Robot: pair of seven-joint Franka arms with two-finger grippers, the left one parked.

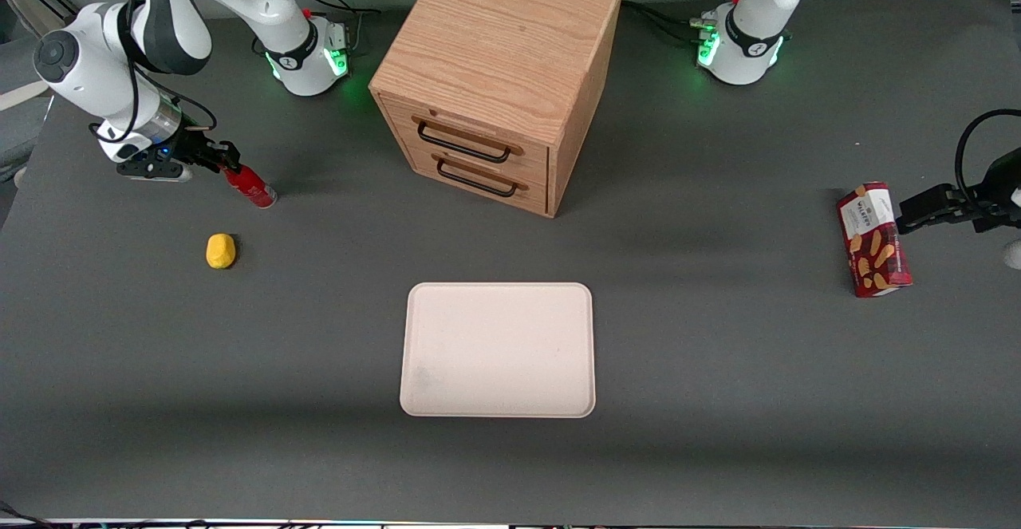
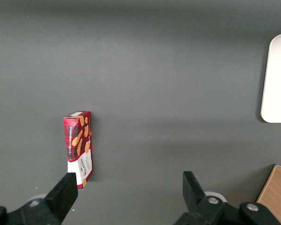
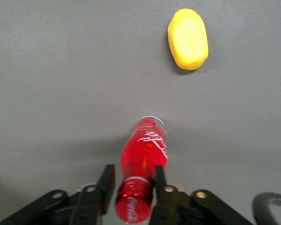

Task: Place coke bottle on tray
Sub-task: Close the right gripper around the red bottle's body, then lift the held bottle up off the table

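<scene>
The large flat cream-pink rectangular tray lies bare on the dark grey bench, nearest the front camera and well apart from the fingers. A small yellow rounded lump sits near them. Farther back, the gripper is closing its black fingers around the neck of the slim red coke bottle, which is tilted, silvery base on the bench.

A dark grey table carries the tray near its front edge, a wooden drawer cabinet, a yellow lump and a red wafer box; the gripper hovers by the working arm's end.
</scene>
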